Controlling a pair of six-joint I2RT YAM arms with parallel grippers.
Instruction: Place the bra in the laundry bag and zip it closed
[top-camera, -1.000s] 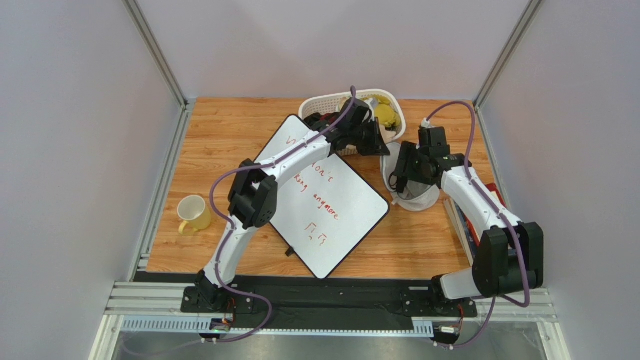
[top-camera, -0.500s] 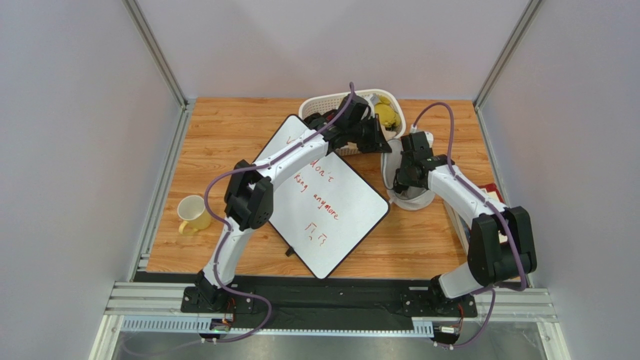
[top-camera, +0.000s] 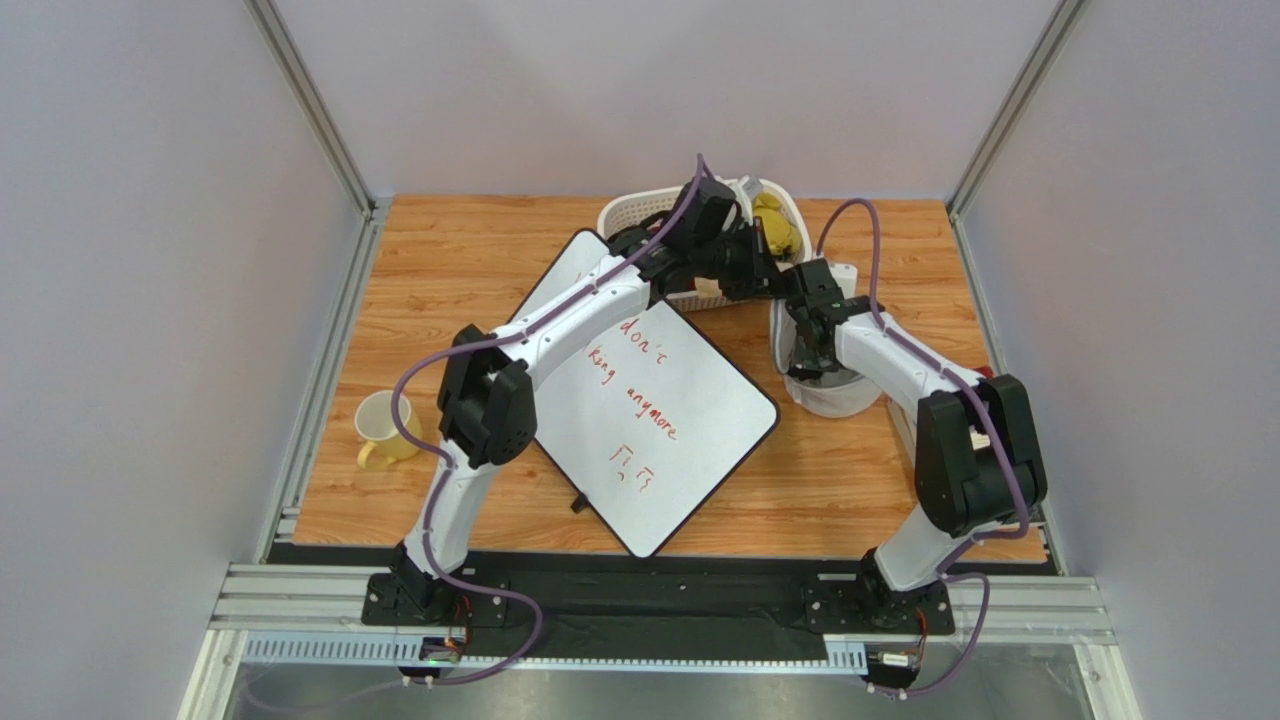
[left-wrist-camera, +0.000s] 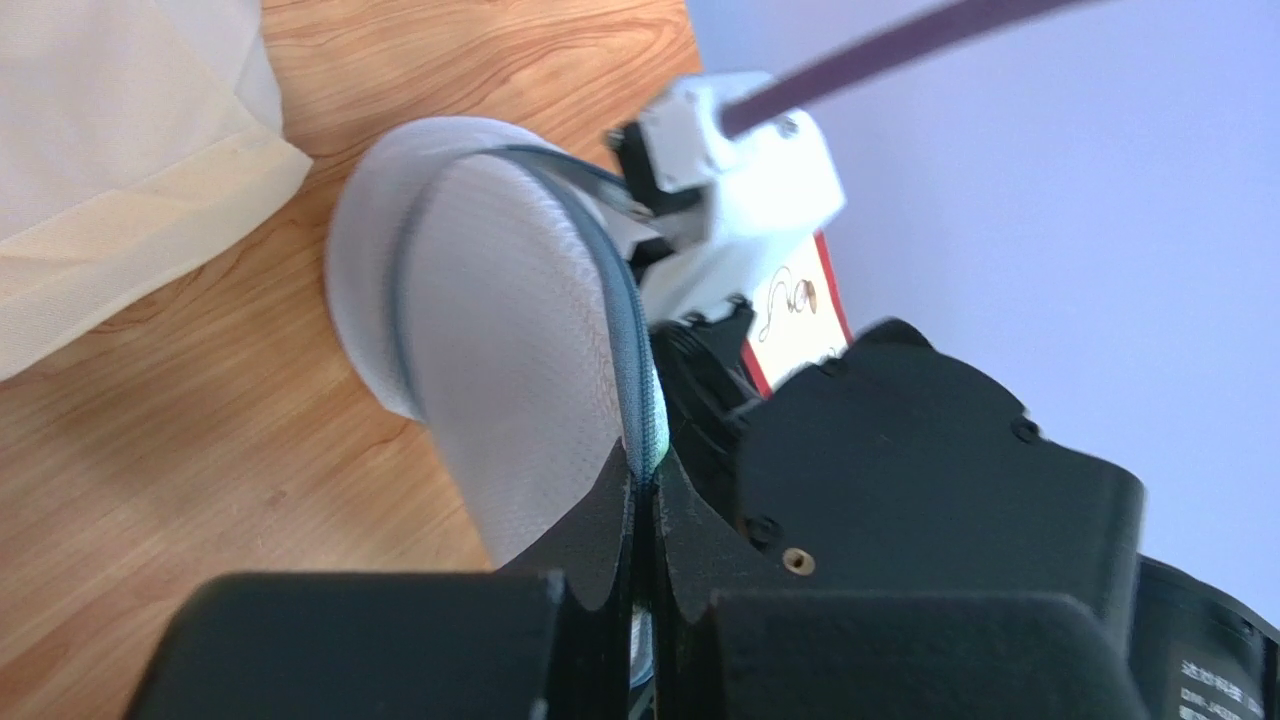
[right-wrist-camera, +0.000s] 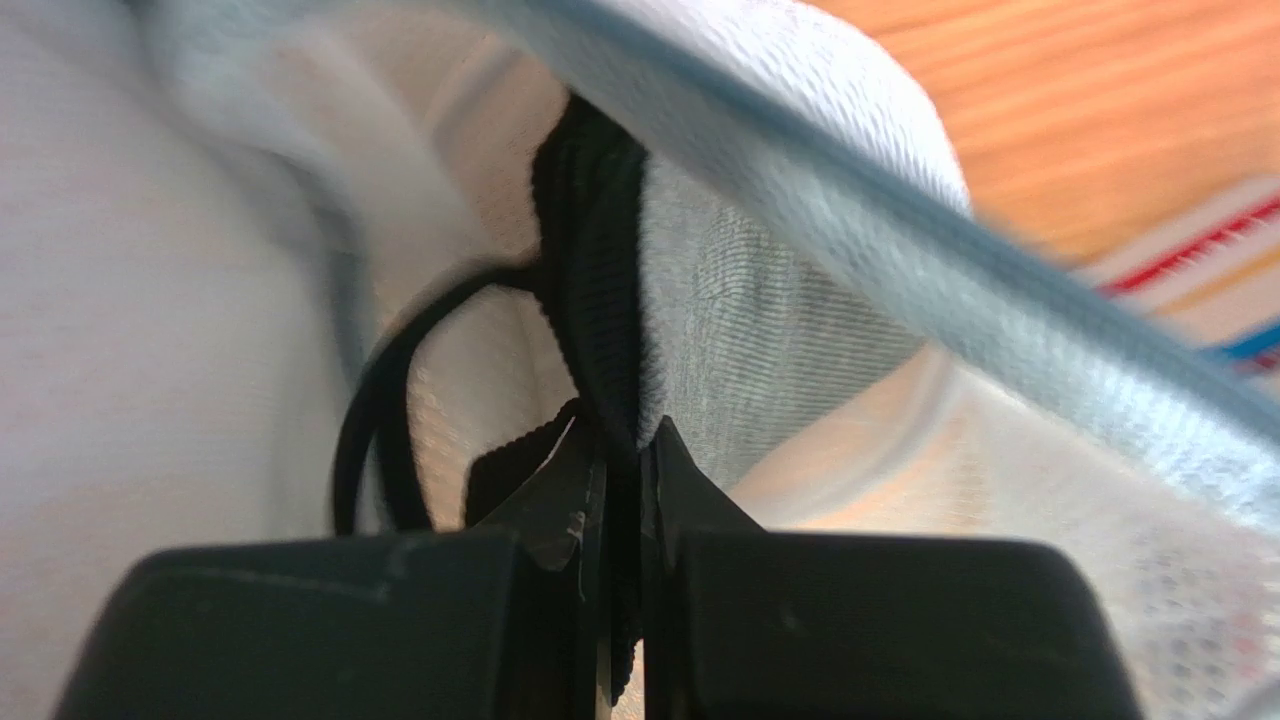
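Note:
The laundry bag (top-camera: 836, 393), a white mesh pouch, stands at the back right of the table with its mouth open. In the left wrist view my left gripper (left-wrist-camera: 649, 477) is shut on the bag's grey zipper band (left-wrist-camera: 631, 323), holding the rim up. The same left gripper (top-camera: 763, 278) sits at the bag's far left rim in the top view. My right gripper (top-camera: 812, 357) reaches into the bag from above. In the right wrist view my right gripper (right-wrist-camera: 619, 435) is shut on a black band of the bra (right-wrist-camera: 594, 240), with mesh (right-wrist-camera: 781, 300) all around. A thin black strap (right-wrist-camera: 368, 435) loops to the left.
A white slotted basket (top-camera: 639, 215) holding a yellow garment (top-camera: 772, 228) stands just behind the left gripper. A whiteboard (top-camera: 661, 405) with red writing lies mid-table. A yellow mug (top-camera: 388, 426) sits at the left. Striped flat items (right-wrist-camera: 1202, 255) lie right of the bag.
My right arm has dipped into the bag, and its jaws have closed on the bra. The left gripper shifted slightly back, still on the rim.

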